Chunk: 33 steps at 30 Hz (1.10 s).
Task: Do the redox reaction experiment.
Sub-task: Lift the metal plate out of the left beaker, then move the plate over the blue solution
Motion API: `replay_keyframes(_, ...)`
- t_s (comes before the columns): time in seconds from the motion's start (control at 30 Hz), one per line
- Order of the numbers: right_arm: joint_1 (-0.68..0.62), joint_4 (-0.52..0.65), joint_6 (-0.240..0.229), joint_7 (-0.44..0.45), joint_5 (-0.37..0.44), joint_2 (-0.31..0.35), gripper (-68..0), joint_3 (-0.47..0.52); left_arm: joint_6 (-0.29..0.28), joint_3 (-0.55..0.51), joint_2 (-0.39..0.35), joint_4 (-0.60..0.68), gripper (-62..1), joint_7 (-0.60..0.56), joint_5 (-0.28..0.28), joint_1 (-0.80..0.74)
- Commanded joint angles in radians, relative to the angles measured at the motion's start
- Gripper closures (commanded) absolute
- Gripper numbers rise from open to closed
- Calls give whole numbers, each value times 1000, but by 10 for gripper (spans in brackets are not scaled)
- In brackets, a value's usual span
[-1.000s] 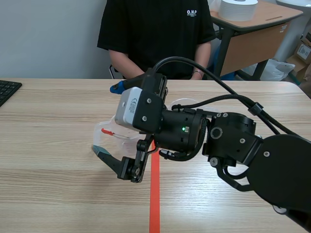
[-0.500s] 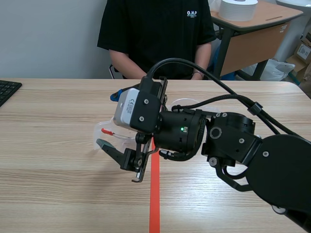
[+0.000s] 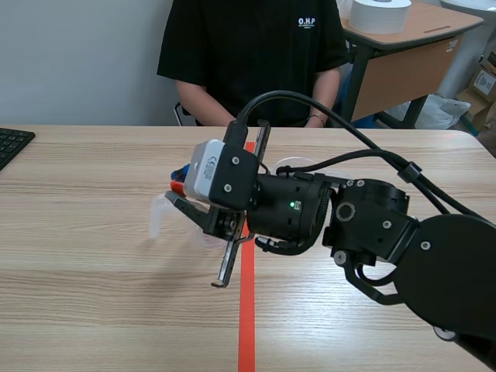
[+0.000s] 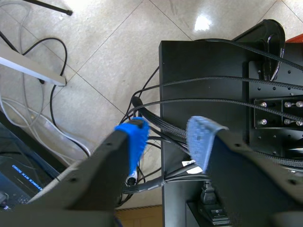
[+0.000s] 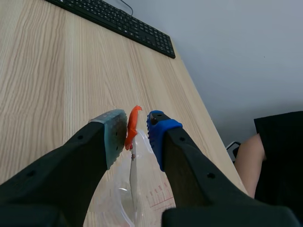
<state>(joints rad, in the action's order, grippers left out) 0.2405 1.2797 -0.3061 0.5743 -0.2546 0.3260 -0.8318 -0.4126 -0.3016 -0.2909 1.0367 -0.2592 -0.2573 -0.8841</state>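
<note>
Beaker (image 5: 142, 194), clear plastic with red graduation marks, sits on the table (image 3: 77, 294) just under my right gripper (image 5: 135, 118). A small orange-red piece (image 5: 131, 131) at its rim stands in the narrow gap of the jaws. I cannot tell whether that gripper has clamped the piece or only brackets it. In the scene view all this is left of centre, with the right arm (image 3: 372, 232) reaching in from the lower right across the orange-red tape line (image 3: 246, 318). A keyboard (image 3: 12, 143) shows at the left edge, and a person in a black shirt (image 3: 248, 54) sits at the top centre. My left gripper (image 4: 168, 130) is closing, with nothing between its blue pads. It hangs off the table above a tiled floor (image 4: 109, 56), a black stand (image 4: 208, 71) and loose cables (image 4: 57, 118).
</note>
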Motion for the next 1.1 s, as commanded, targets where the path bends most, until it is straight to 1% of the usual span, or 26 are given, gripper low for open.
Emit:
replay_keyframes(0.0, 29, 19, 15, 4, 12, 13, -99, 18, -2, -2, -4, 13, -162, -10, -3, -13)
replay_keyframes(0.1, 28, 19, 15, 4, 14, 20, -58, 37, -1, -2, -4, 13, -104, -10, -3, -13)
replay_keyframes(0.17, 28, 19, 14, 0, 31, 24, -34, 55, -1, -2, -4, 13, -67, -10, -3, -13)
replay_keyframes(0.23, 28, 19, -2, -4, 56, 26, -17, 79, -1, -2, -4, 13, -34, -10, -3, -13)
replay_keyframes(0.27, 28, 19, -15, -4, 70, 26, -15, 90, -1, -2, -4, 13, -34, -10, -3, -13)
replay_keyframes(0.37, 28, 21, -77, -11, 94, 26, -15, 120, -1, -2, -4, 13, -34, -10, -3, -13)
replay_keyframes(0.5, 28, 24, -153, -12, 154, 26, -15, 151, -1, -2, -4, 13, -34, -10, -3, -13)
replay_keyframes(0.63, 28, 41, -218, -39, 227, 26, -15, 186, -1, -2, -4, 13, -34, -10, -3, -13)
replay_keyframes(0.7, 28, 56, -254, -55, 250, 26, -15, 205, -1, -2, -4, 13, -34, -10, -3, -13)
replay_keyframes(0.97, 28, 163, -369, -189, 354, 26, -15, 278, -1, -2, -3, 13, -34, -10, -3, -13)
replay_keyframes(1.07, 28, 209, -386, -261, 411, 26, -15, 304, -1, -2, -4, 13, -34, -10, -3, -13)
